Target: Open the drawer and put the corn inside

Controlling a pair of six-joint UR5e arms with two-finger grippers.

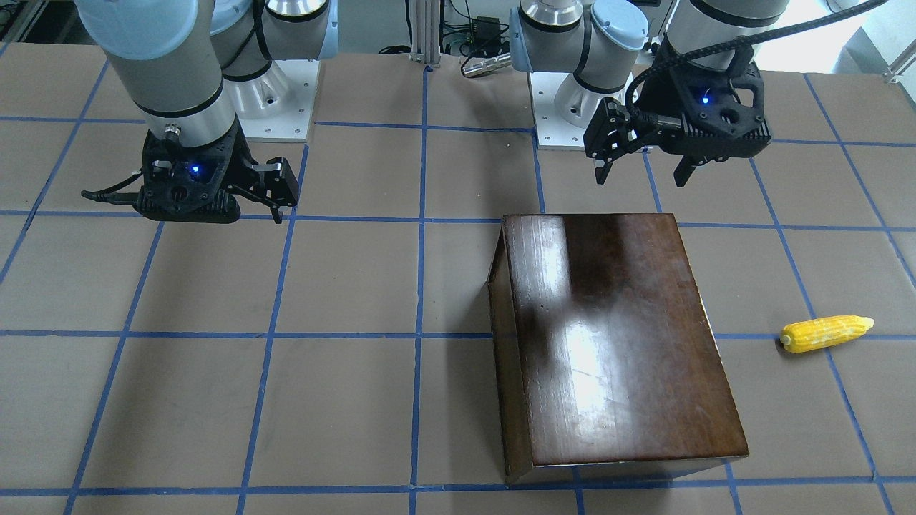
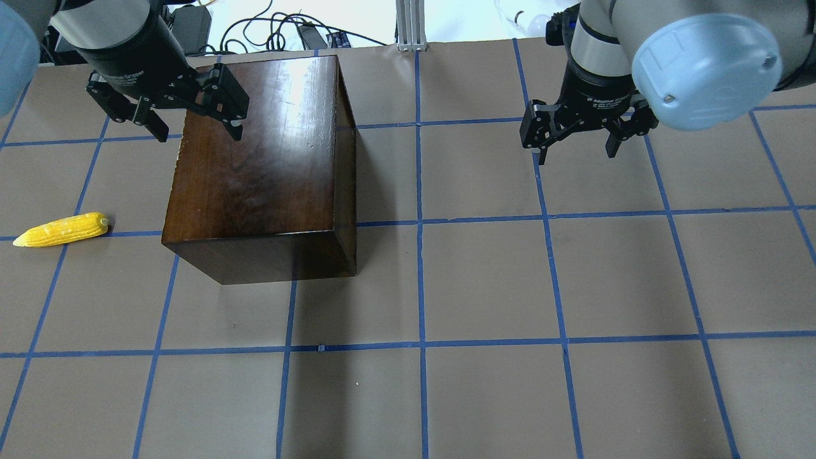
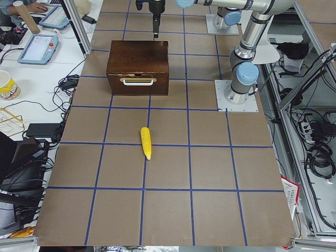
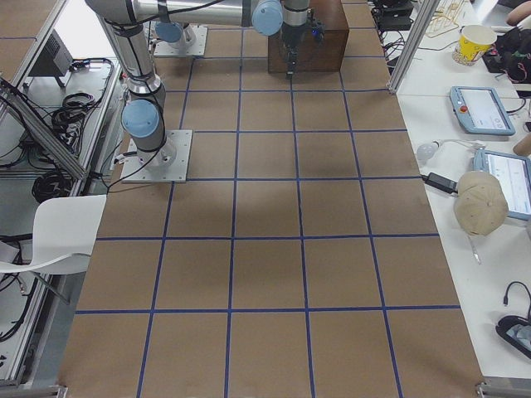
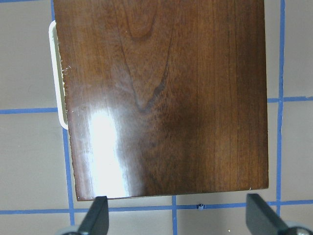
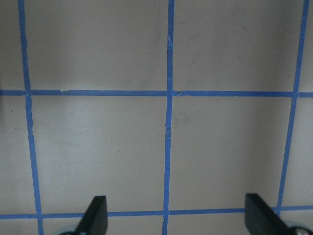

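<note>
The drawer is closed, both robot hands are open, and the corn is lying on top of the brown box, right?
Not quite. The corn isn't on the box; it lies on the table beside it, not touching, as the overhead exterior view shows. The drawer is closed, and the left gripper and right gripper are both open.

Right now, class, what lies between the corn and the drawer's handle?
Only bare table crossed by blue tape lines separates corn from handle; the exterior left view shows it.
</note>
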